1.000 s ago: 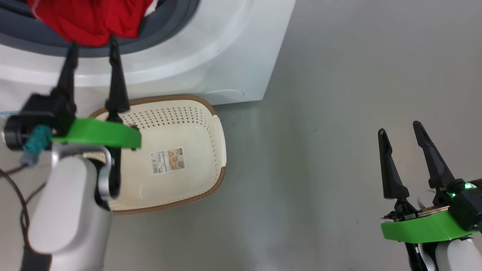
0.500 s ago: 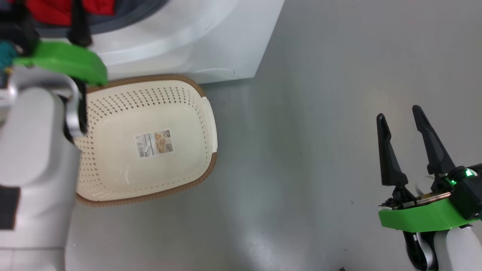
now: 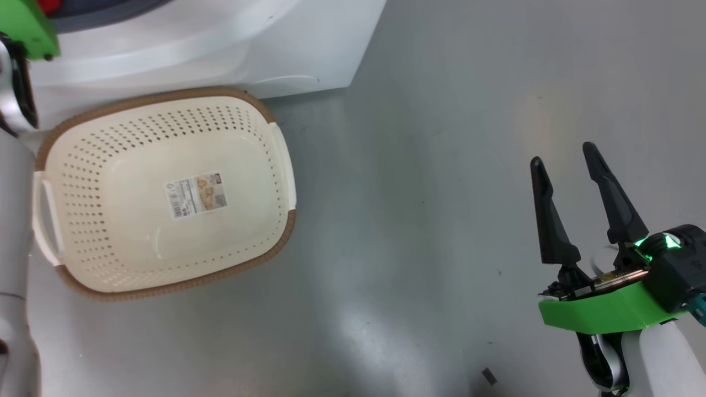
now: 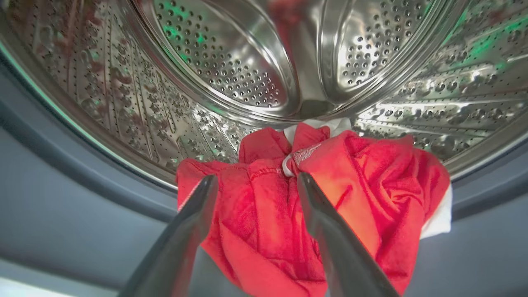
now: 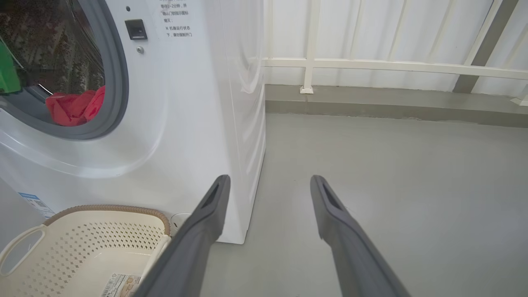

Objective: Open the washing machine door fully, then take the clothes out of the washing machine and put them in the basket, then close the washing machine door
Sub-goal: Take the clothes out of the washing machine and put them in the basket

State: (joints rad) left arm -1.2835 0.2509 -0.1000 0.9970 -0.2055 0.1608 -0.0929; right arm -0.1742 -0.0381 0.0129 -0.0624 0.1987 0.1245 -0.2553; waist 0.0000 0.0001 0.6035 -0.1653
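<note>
Bright red clothes (image 4: 371, 185) with a white edge lie bunched at the drum's front lip, over the grey rubber ring (image 4: 62, 198). My left gripper (image 4: 258, 178) is open, its two fingers spread in front of the bundle with red fabric showing between them. The washing machine (image 5: 198, 103) stands with its opening uncovered, the clothes (image 5: 74, 108) visible inside; the washing machine door is out of view. The cream basket (image 3: 276, 165) sits on the floor in front of the machine, with just a paper label inside. My right gripper (image 3: 563, 156) hangs open over bare floor, far right of the basket.
Grey floor (image 3: 413, 193) stretches to the right of the machine. A white railing (image 5: 371, 66) and a low grey kerb run along the back wall. A small dark scrap (image 3: 488, 376) lies on the floor near my right arm.
The head camera has shifted, so machine and basket sit further up and left. My left gripper has moved out of the head view toward the clothes. The right gripper stays open.
</note>
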